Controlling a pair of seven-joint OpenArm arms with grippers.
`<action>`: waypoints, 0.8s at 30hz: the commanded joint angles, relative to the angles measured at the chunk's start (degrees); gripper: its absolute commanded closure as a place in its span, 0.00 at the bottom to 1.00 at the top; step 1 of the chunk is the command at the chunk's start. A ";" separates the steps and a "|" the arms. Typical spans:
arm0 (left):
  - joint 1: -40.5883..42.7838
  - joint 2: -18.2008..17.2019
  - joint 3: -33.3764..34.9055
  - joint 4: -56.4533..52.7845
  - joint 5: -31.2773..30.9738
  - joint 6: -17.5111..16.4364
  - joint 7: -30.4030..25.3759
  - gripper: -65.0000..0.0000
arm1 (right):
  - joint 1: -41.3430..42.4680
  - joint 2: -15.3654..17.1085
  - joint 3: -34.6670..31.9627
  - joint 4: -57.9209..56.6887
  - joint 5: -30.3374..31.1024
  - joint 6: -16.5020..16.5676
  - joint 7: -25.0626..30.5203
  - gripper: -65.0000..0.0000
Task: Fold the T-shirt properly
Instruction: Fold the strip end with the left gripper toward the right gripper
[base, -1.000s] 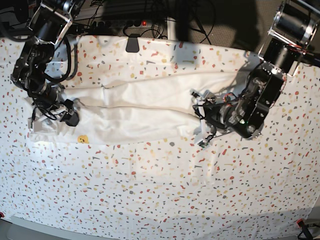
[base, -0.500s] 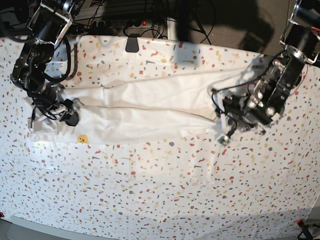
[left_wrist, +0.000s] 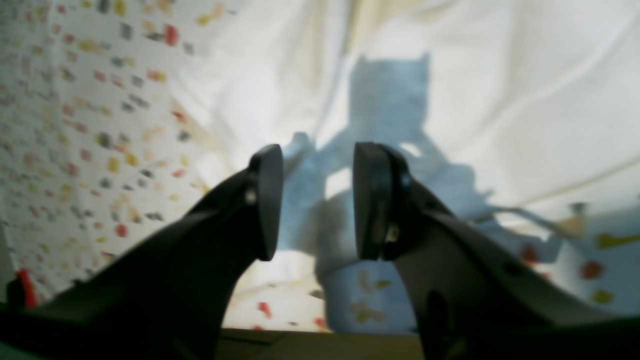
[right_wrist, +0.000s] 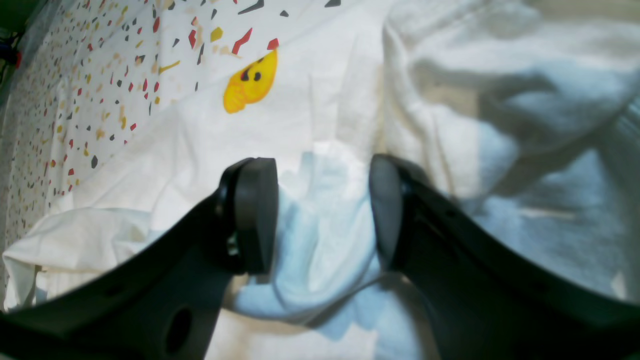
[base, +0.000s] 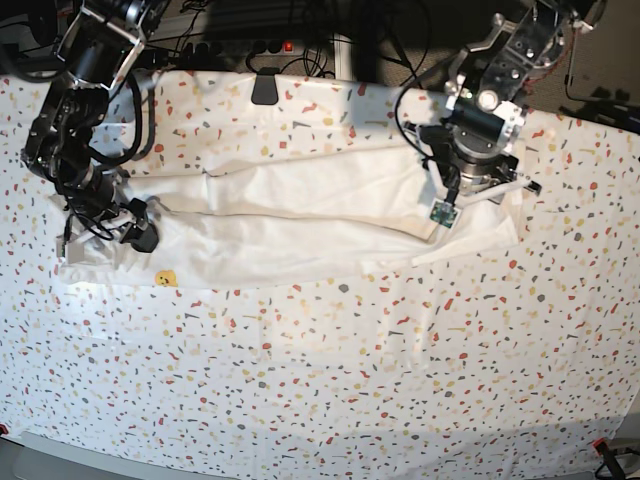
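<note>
I see the T-shirt (base: 300, 225) lying as a long folded strip across the speckled bench (base: 330, 380). My right hand (right_wrist: 322, 215) is parted over a bunched ridge of cloth near the yellow print (right_wrist: 249, 82) — not pinching it. My left hand (left_wrist: 317, 200) hovers open above the other end.
</note>
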 joint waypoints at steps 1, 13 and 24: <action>-0.22 1.33 -0.33 1.11 1.09 0.70 -1.38 0.65 | 0.02 0.00 -0.35 -0.13 -2.25 -0.50 -3.23 0.53; 2.12 5.90 -2.16 -4.74 -6.49 -1.14 -7.93 0.65 | 0.02 0.00 -0.35 -0.13 -1.81 -0.50 -3.26 0.53; -3.43 5.75 -12.41 -26.80 -15.47 -15.39 -15.72 0.65 | 0.50 -0.04 -0.33 -0.13 -1.36 -0.76 -0.94 0.53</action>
